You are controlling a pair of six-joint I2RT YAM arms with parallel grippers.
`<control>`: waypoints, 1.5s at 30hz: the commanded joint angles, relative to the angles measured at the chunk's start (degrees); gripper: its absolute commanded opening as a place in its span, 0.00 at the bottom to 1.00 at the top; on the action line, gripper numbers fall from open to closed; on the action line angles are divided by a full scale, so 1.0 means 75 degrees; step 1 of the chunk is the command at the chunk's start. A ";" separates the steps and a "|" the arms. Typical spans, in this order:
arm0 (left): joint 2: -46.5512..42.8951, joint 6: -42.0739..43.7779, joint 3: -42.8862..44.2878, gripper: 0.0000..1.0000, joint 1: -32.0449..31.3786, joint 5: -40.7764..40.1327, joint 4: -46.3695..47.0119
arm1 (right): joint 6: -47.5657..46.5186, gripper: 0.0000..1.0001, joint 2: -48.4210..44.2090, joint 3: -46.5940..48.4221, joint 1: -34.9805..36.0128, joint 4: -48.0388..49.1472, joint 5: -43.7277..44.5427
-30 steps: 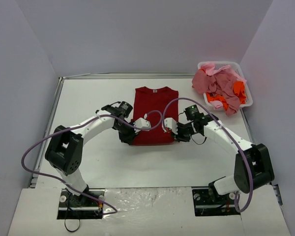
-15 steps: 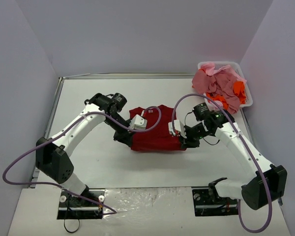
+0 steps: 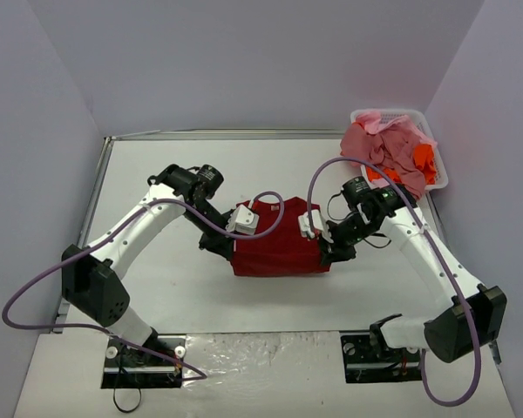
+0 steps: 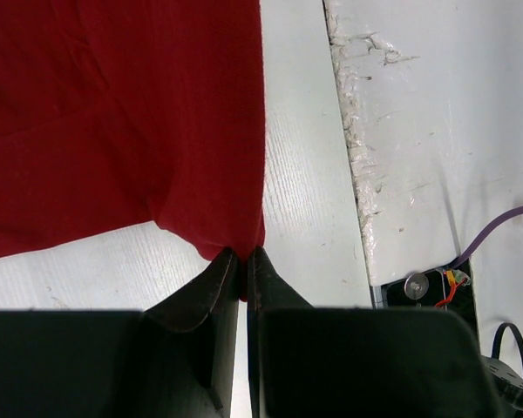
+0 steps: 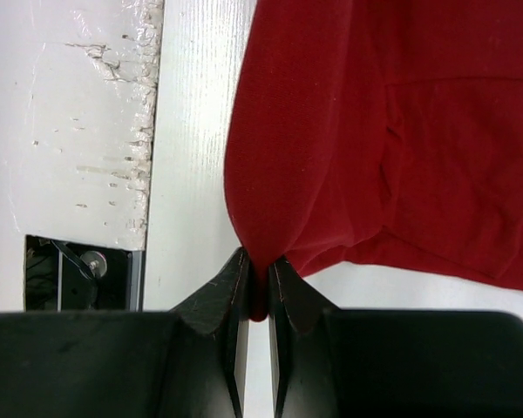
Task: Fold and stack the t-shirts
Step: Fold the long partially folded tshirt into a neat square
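Cloth is up off the table (image 3: 157, 174) now. A second ago the dark red t-shirt (image 3: 279, 248) lay flat at full length in the middle. Since then I have raised it, and from above it reads shorter, its far edge drawn in toward me. My left tool (image 4: 241, 254) is pressed together on the shirt's left edge, with a small peak of red pinched between the fingertips. My right tool (image 5: 258, 259) grips the right edge the same way, and the fabric sags away from each pinch. The shirt is held between my two arms over the near-middle of the table, part of it apparently still resting on the surface.

I take this to be the middle of a lift, the shirt being raised by its two edges, with nothing laid down yet and no stack begun.

The other shirts (image 3: 392, 144), pink, salmon and orange, are heaped in the white basket (image 3: 388, 111) at the far right corner, well apart from my work. What could get in the way is my left arm's purple cable (image 3: 270, 206), which loops across the shirt's far edge and might drag on the cloth. The right arm's cable arches higher and looks clear.
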 commanded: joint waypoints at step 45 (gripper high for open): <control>0.1778 -0.1125 0.2602 0.02 0.0480 -0.1525 -0.0248 | -0.0849 0.00 0.3081 0.2490 -0.1208 0.0294 -0.0040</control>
